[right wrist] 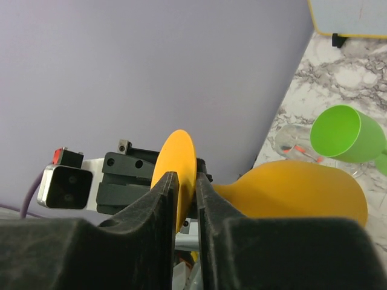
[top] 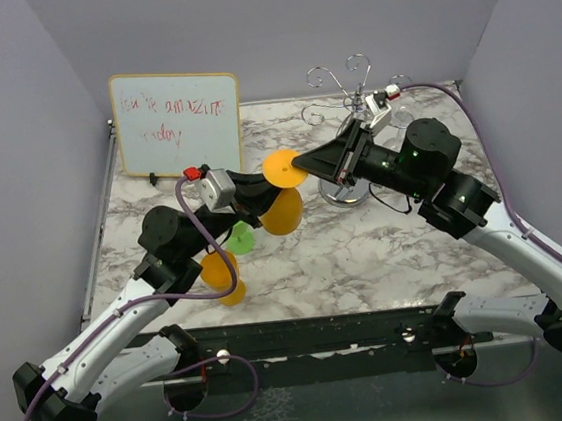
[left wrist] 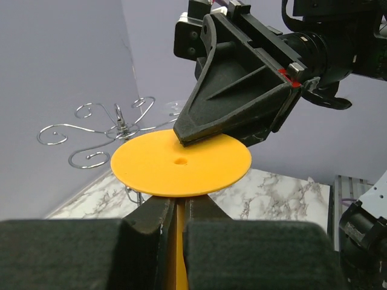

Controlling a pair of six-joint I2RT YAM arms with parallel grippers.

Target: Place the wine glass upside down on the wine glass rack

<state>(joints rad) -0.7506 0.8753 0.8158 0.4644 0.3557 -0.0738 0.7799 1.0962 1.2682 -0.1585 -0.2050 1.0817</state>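
Your left gripper [top: 265, 194] is clenched on the stem of the orange wine glass [top: 281, 213], just beneath its round foot [left wrist: 181, 162]. Your right gripper [top: 302, 165] is pinched onto the rim of that same foot from the opposite side, one finger on each face of the disc. So both arms hold one glass, over the middle of the marble table [top: 367, 262]. The foot points up and the bowl down toward the table.

The wine glass rack [top: 353, 97] stands by the far edge, right of centre, its chrome base [top: 345, 196] just beside your right gripper. The glass is left of the rack and apart from its curled arms.

A green glass [top: 241, 239] and a second orange glass [top: 221, 275] sit beside your left arm, toward the near-left corner. A whiteboard [top: 177, 121] leans in the far-left corner.
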